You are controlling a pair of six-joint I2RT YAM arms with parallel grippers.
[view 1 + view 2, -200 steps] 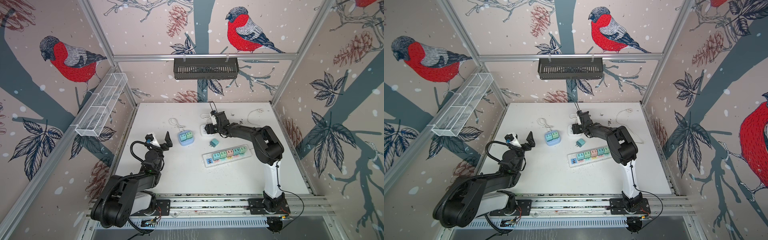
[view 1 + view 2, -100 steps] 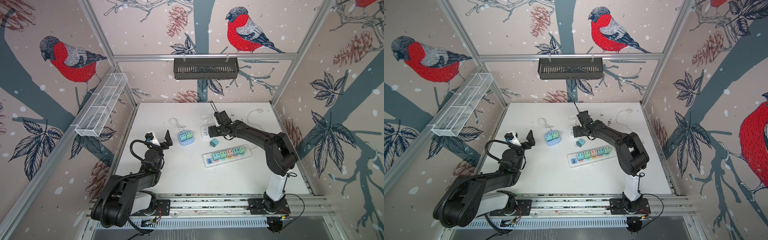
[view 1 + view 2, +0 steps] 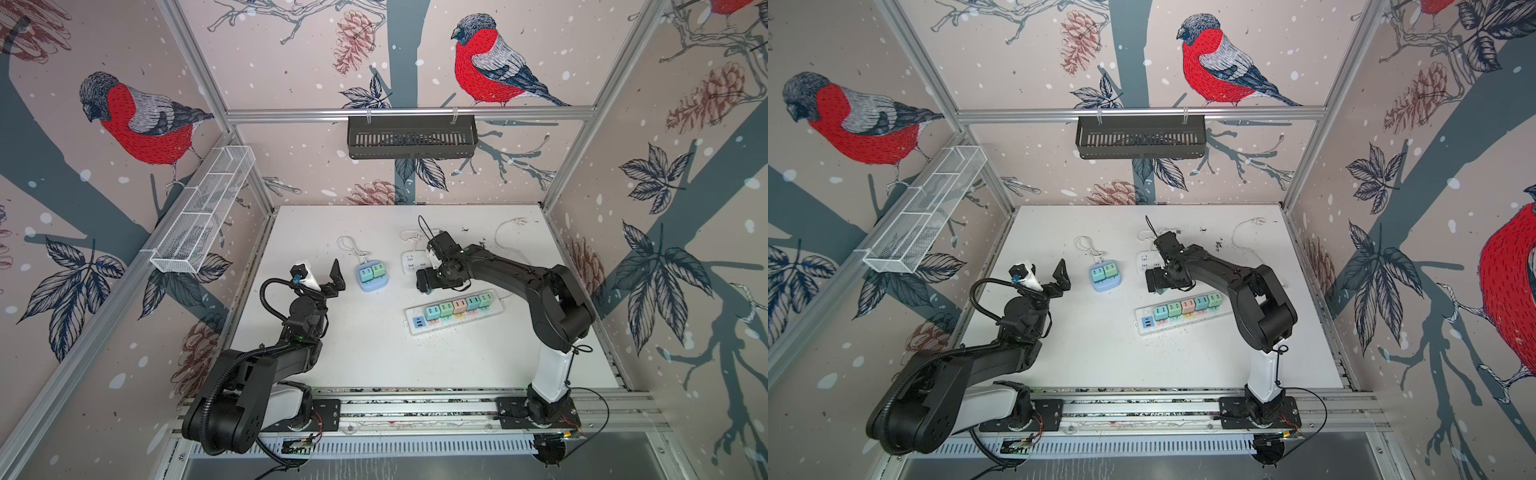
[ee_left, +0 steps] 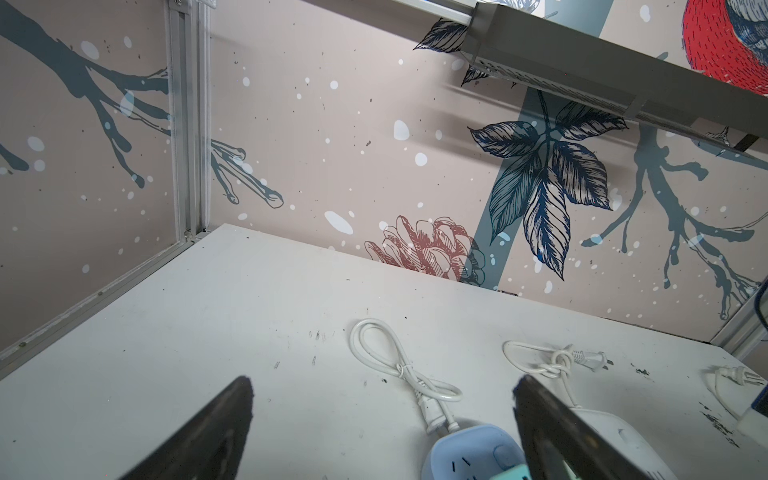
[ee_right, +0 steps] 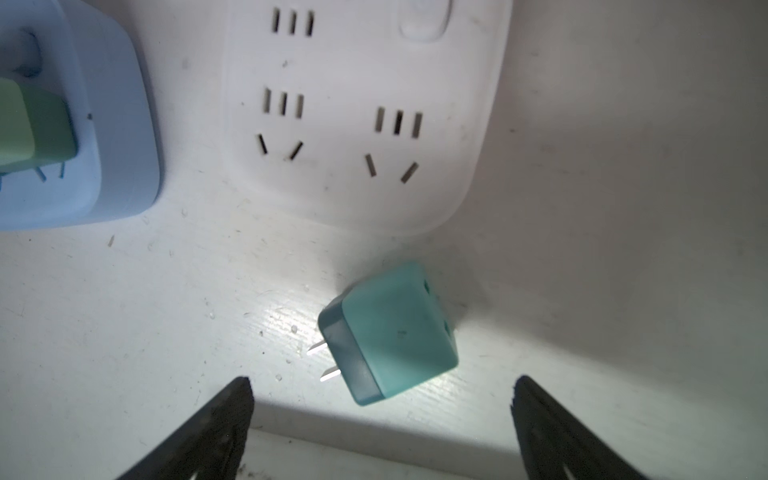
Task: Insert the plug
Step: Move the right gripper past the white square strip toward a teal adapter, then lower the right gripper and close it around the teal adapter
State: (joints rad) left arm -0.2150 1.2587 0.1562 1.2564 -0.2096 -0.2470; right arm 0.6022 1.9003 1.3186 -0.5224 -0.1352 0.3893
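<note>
A teal plug (image 5: 388, 332) lies on its side on the white table, its two prongs (image 5: 324, 361) bare. It rests just in front of the white socket block (image 5: 353, 124) (image 3: 410, 262), whose slots are all empty. My right gripper (image 5: 380, 415) (image 3: 423, 284) (image 3: 1153, 283) hangs open directly above the plug, a finger on either side, touching nothing. In both top views this gripper hides the plug. My left gripper (image 4: 382, 399) (image 3: 322, 278) (image 3: 1046, 280) is open and empty, raised left of the blue socket block (image 3: 372, 276) (image 4: 469, 453).
The blue socket block (image 3: 1105, 277) holds two green plugs. A long white power strip (image 3: 455, 313) (image 3: 1183, 309) with several coloured plugs lies in front of the right gripper. White cables (image 4: 399, 365) (image 3: 509, 232) trail toward the back wall. A black basket (image 3: 411, 137) hangs there.
My right gripper has moved from over the white socket block toward the front, down over the teal plug, and its jaws have spread wider. The left arm has not moved.
</note>
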